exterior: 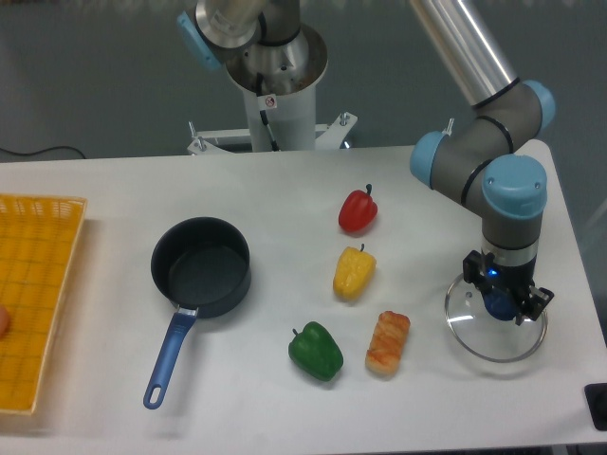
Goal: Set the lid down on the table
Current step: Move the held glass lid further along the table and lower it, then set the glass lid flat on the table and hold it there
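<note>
The lid [474, 327] is a round clear glass disc with a thin metal rim, held up above the white table [285, 180] at the right, near the front edge. Its blue knob [494, 305] shows between my fingers. My gripper [503, 296] points down at a slight tilt over the lid's centre. Its fingers stand on either side of the knob and are closed on it. The lid is far from the dark blue saucepan [201, 267].
The saucepan stands left of centre, its blue handle pointing to the front. A red pepper [358, 210], a yellow pepper [353, 273], a green pepper [316, 352] and a bread piece [388, 342] lie mid-table. A yellow mesh tray [33, 294] is at the left edge.
</note>
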